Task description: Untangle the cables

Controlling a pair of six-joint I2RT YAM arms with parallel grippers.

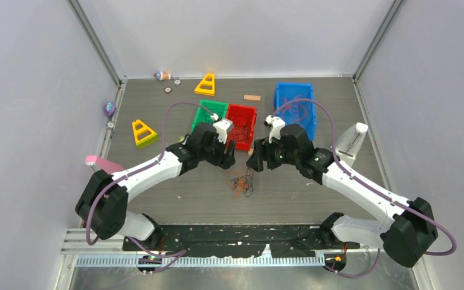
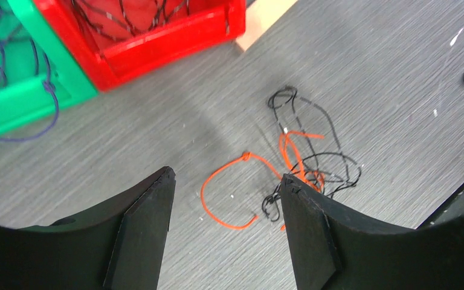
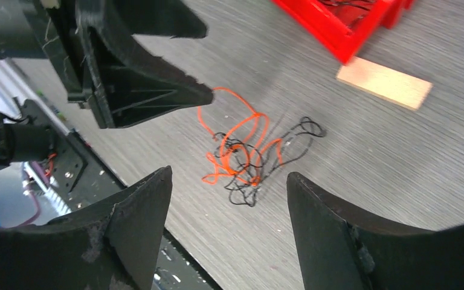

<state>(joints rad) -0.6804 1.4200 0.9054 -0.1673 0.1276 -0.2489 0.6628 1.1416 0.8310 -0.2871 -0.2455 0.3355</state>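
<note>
The cables (image 1: pixel 241 183) lie loose on the grey table as a small clump of thin orange and black strands, in front of both grippers. My left gripper (image 1: pixel 228 158) hovers above them, open and empty. In the left wrist view the cables (image 2: pixel 296 160) lie just past the left gripper (image 2: pixel 226 175), with an orange loop showing between its fingers. My right gripper (image 1: pixel 255 160) faces the left one, also open and empty. Seen from the right wrist, the cables (image 3: pixel 248 154) rest on the table beyond the right gripper (image 3: pixel 229 172), and the left gripper's fingers (image 3: pixel 157 90) hang above them.
Behind the grippers stand a green bin (image 1: pixel 208 112) with purple strands, a red bin (image 1: pixel 241 118) with dark strands, and a blue bin (image 1: pixel 294 99). A small wood block (image 1: pixel 252 97) lies between them. Two yellow triangles (image 1: pixel 206 84) (image 1: pixel 143 133) sit left. The table's near edge (image 3: pixel 157 241) is close.
</note>
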